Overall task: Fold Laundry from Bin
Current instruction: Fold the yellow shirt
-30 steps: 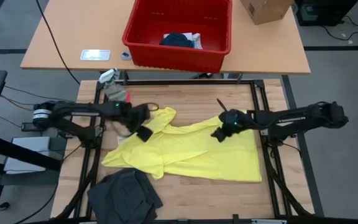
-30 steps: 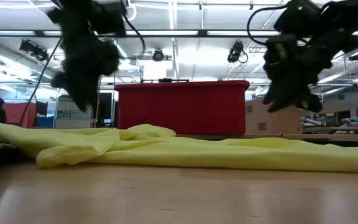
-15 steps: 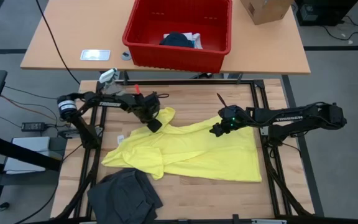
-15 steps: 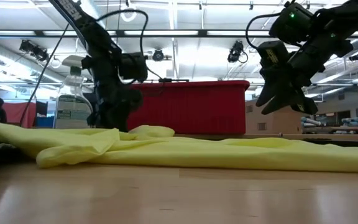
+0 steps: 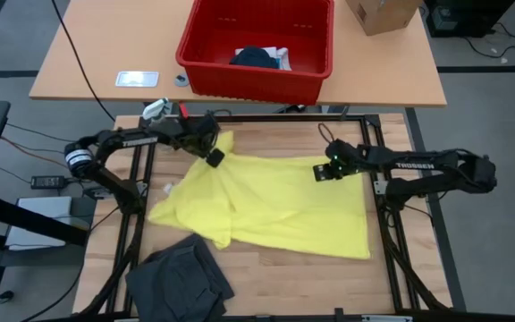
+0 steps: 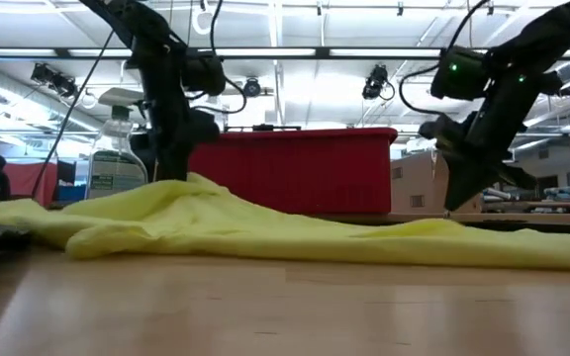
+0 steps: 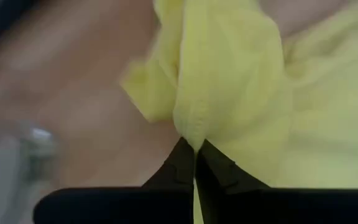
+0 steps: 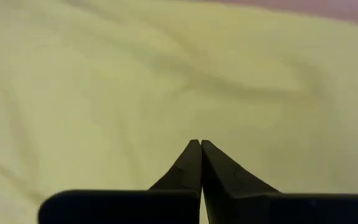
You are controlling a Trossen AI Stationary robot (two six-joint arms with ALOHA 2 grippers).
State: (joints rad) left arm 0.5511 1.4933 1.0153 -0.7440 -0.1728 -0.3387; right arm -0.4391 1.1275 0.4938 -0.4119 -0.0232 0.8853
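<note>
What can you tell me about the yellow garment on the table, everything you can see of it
The yellow garment is a bright, thin, soft cloth, lying spread and wrinkled across the wooden table, one sleeve-like flap reaching toward the dark grey garment at the near edge. The left gripper is shut on its far left corner, lifting that part into a low peak. The right gripper is shut at its far right edge, with no cloth between its fingertips.

The dark grey cloth garment (image 5: 180, 281) was cut off by the high view's bottom edge. Inside the red plastic ribbed bin (image 5: 256, 80), the bundled dark and white clothes (image 5: 259, 57) were too small to distinguish.
</note>
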